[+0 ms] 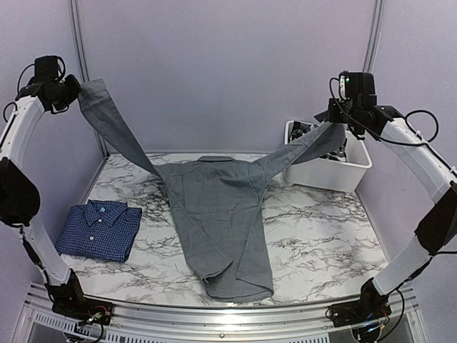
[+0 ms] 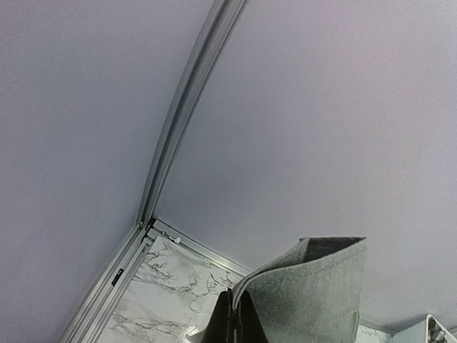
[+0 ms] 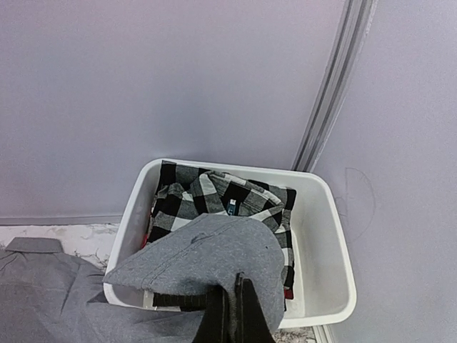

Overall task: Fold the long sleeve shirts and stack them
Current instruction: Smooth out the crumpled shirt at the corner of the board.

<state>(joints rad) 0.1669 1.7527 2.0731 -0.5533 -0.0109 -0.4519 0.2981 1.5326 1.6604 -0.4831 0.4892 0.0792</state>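
Two grey shirt (image 1: 218,214) sleeves lifted, left gripper (image 2: 234,311) clenched on one; right gripper (image 3: 232,304) on other

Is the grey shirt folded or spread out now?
The grey shirt is spread: its body lies flat on the table; the left gripper and right gripper each hold a sleeve up, outward.

Built alike on both sides: white tubular links on the left arm (image 1: 20,132) and the right arm (image 1: 423,163), joined by bulky black housings at elbow and wrist. Bolted down through black bases (image 1: 70,296) with small coloured wires (image 1: 96,314) at the foot. Strung with thin black cables (image 1: 421,116) looping off the upper links. Marked by a green light (image 1: 348,81) on the right wrist block. Tipped with dark, flat fingers (image 3: 218,314).
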